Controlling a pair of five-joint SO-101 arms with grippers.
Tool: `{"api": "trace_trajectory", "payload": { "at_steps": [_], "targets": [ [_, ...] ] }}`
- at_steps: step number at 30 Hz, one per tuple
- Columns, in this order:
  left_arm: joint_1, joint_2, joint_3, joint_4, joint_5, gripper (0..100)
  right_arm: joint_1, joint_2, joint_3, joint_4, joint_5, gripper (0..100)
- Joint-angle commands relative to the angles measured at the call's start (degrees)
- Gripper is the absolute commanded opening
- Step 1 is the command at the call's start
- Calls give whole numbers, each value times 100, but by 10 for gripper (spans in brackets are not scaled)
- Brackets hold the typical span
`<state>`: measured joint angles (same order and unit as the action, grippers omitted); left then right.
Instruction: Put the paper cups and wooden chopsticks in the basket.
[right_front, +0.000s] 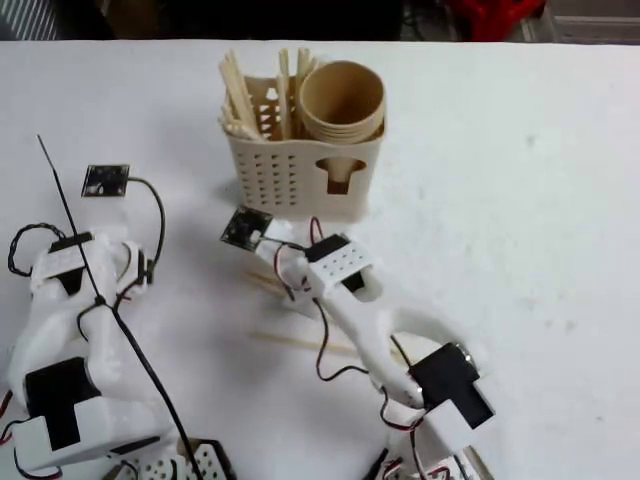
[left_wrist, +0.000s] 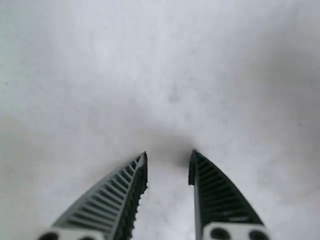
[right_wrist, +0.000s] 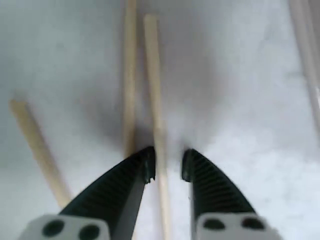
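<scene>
While my right gripper (right_wrist: 167, 162) stands released, one chopstick (right_wrist: 151, 75) lies on the worktop (right_wrist: 250, 100) between its jaws, lined up so, I judge, for clenching. My left gripper (left_wrist: 167, 160) hangs released, holding nothing.

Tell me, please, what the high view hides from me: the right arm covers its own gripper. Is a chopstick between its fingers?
Observer: Yes. In the right wrist view the right gripper is open, and a chopstick lies on the table between its fingers.
Operator: Are other chopsticks near it?
Observer: A second chopstick lies close beside the first, outside the fingers. A third chopstick lies farther off, slanted.
Operator: And the left gripper?
Observer: The left gripper is open over bare table, with nothing between its fingers.
</scene>
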<state>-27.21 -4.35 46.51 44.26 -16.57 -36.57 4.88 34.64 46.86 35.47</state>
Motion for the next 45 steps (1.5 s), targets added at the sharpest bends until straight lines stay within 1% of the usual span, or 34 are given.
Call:
{"api": "trace_trajectory", "payload": {
  "at_steps": [1,4,8,13,16,19,21,24,30,32,35,41,43,45],
  "targets": [
    [66,-4,-18,-88,-62,151,31,-40,-88,31,-70,16],
    [66,4,-26,-88,-62,151,224,-541,-26,66,-114,17],
    [66,13,-35,-88,-62,151,576,-1648,229,127,-633,16],
    [66,13,-35,-88,-62,151,637,-3275,343,154,-1143,16],
    [66,13,-35,-88,-62,151,585,-4198,0,145,-1442,16],
    [66,13,-35,-88,-62,151,655,-4646,-835,154,-1855,16],
    [75,13,-35,-88,-62,151,716,-4620,-1503,84,-2224,16],
    [75,13,-35,-88,-62,151,743,-4303,-2338,-514,-2681,16],
    [75,13,-35,-88,-62,151,708,-3152,-3235,-2730,-2778,18],
    [75,13,-35,-88,-62,151,725,-2730,-3473,-3160,-2778,18],
    [75,13,-35,-88,-62,151,734,-2185,-3736,-3169,-2813,18],
    [75,13,-35,-88,-62,151,708,-1552,-3771,-3222,-2831,19],
    [75,13,-35,-88,-62,151,716,-1411,-3763,-3222,-2831,43],
    [75,13,-35,-88,-62,151,725,-1305,-3745,-3222,-2963,97]
  ]
}}
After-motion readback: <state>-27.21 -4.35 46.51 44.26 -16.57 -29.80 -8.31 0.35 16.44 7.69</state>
